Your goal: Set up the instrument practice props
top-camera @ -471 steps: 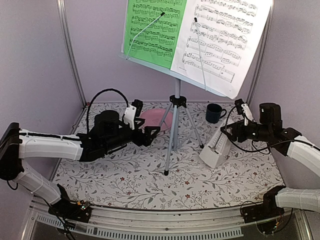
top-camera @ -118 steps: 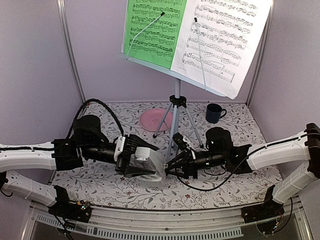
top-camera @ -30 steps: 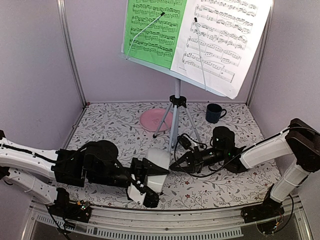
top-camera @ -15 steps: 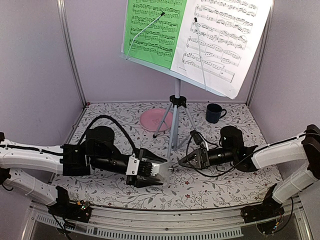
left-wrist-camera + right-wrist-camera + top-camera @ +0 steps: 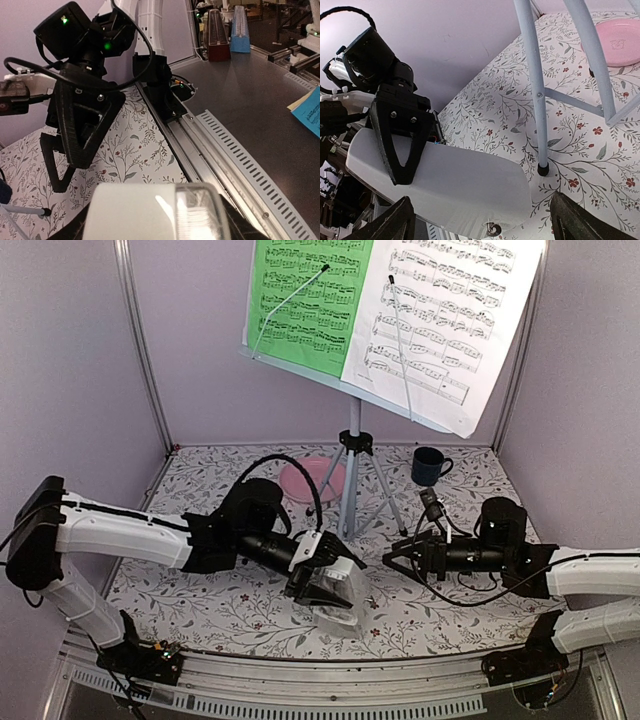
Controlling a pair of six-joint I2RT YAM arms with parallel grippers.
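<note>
From above, I am carrying the white metronome (image 5: 340,612) in my left tool (image 5: 326,582), which is clamped across its body. It is tilted and sits low, just in front of the music stand (image 5: 352,440). I cannot tell whether it is touching the tabletop (image 5: 200,615). My right tool (image 5: 396,556) is hanging to the right of the stand's legs with its jaws apart, holding nothing. The green music sheet (image 5: 305,300) and white music sheet (image 5: 440,320) are lying on the stand's desk.

From my left wrist, the metronome's pale top is filling the lower frame, with my right tool facing it, apart from it.

From my right wrist, my own fingers are spread wide, and a left finger is pressing on the metronome just beside a stand foot.

I judge that I am placing the metronome. Next I need to right it, lower it and let go.
</note>
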